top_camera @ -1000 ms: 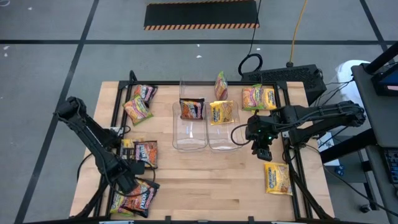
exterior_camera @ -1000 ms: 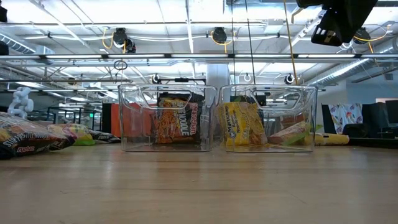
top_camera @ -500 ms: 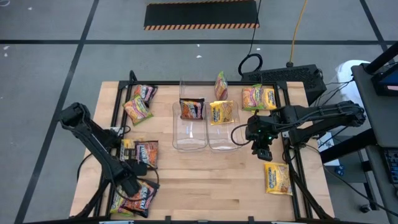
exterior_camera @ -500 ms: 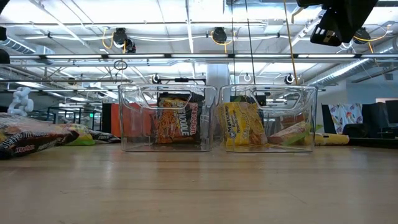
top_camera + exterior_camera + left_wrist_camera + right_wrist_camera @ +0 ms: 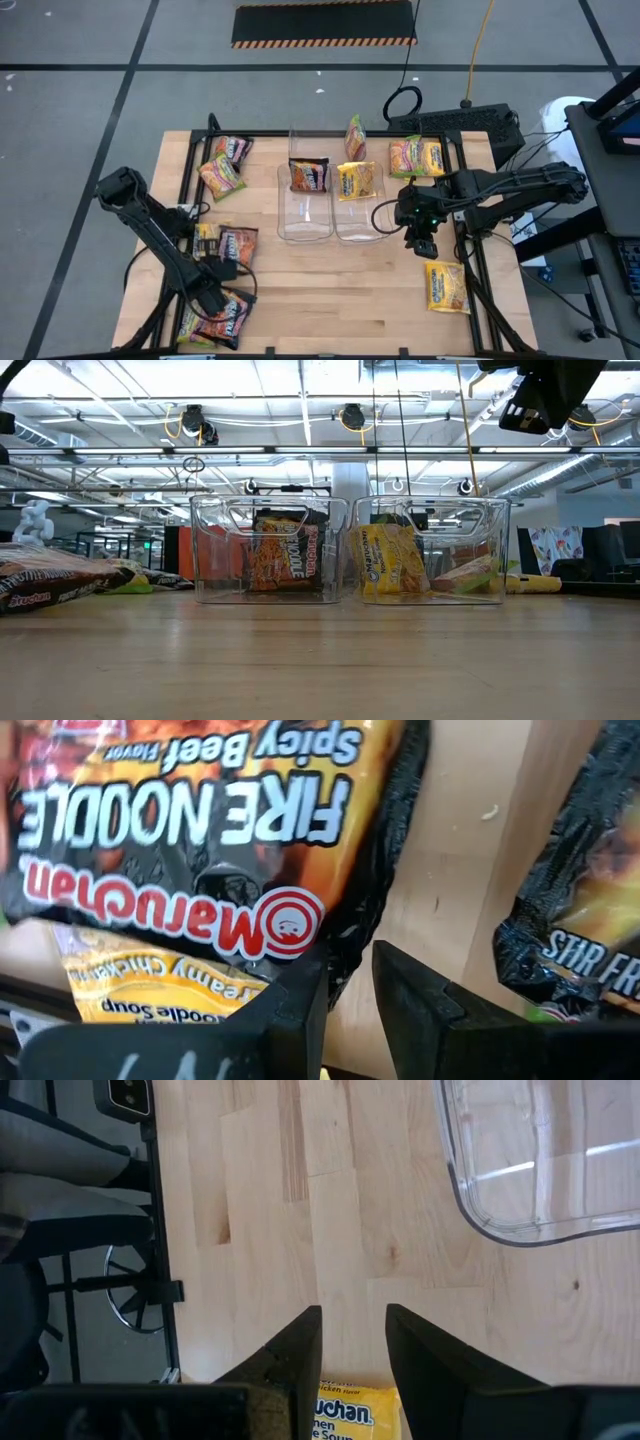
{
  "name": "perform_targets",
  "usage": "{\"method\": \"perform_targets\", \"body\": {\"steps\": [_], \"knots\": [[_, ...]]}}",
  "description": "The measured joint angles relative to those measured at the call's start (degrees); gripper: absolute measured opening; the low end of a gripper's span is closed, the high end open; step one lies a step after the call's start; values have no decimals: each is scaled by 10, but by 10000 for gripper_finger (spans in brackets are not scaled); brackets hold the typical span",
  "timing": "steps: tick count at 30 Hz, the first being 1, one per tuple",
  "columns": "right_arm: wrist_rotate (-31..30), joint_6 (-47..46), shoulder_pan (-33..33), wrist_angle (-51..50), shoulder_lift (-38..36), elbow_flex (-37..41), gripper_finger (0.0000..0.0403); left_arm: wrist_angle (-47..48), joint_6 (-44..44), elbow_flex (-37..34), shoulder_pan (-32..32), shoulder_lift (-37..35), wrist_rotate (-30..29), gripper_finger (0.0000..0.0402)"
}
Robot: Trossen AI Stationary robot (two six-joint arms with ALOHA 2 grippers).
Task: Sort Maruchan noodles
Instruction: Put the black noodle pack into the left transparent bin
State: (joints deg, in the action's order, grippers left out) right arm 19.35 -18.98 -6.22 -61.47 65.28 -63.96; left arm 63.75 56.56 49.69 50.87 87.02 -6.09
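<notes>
My left gripper [image 5: 225,268] is part open at a dark brown Fire Noodle packet [image 5: 238,245] near the table's left side. That packet lies partly over a yellow packet [image 5: 120,995]. In the low view the dark packet [image 5: 50,582] lies at the left edge. My right gripper [image 5: 421,243] hovers open, right of the clear bins and above the table, with a yellow packet [image 5: 350,1415] below it. It shows high in the low view [image 5: 545,395]. The left bin holds a dark packet [image 5: 308,175], the right bin a yellow one [image 5: 357,180]. My left gripper's two fingers are apart at the dark packet's black edge [image 5: 345,955], beside the red Maruchan logo. The packet is not held. It rests on the table.
Two clear bins [image 5: 305,225] [image 5: 360,228] stand side by side mid-table. Pink-green packets lie far left [image 5: 222,178], behind the bins [image 5: 355,135] and far right [image 5: 418,157]. A yellow packet [image 5: 447,288] lies near right and a pile of packets [image 5: 215,320] near left. A black frame rail [image 5: 185,180] runs along the left.
My left gripper has come down a little at the dark packet's edge, its fingers apart. The packet has shifted a little but is not held or lifted off the table. The right arm has kept still.
</notes>
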Motion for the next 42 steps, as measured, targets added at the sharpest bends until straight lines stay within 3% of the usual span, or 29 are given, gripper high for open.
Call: {"method": "perform_targets", "body": {"steps": [7,15,23,29,42], "knots": [[0,0,0,0,0,0,109,35,58,0,0,0,0,83],[0,0,0,13,0,0,109,33,90,0,0,0,0,7],[0,2,0,17,0,0,109,29,131,0,-19,-9,48,3],[0,2,0,18,0,0,109,28,165,16,-39,-49,45,2],[0,2,0,66,0,0,83,31,251,54,-48,-161,-45,1]]}}
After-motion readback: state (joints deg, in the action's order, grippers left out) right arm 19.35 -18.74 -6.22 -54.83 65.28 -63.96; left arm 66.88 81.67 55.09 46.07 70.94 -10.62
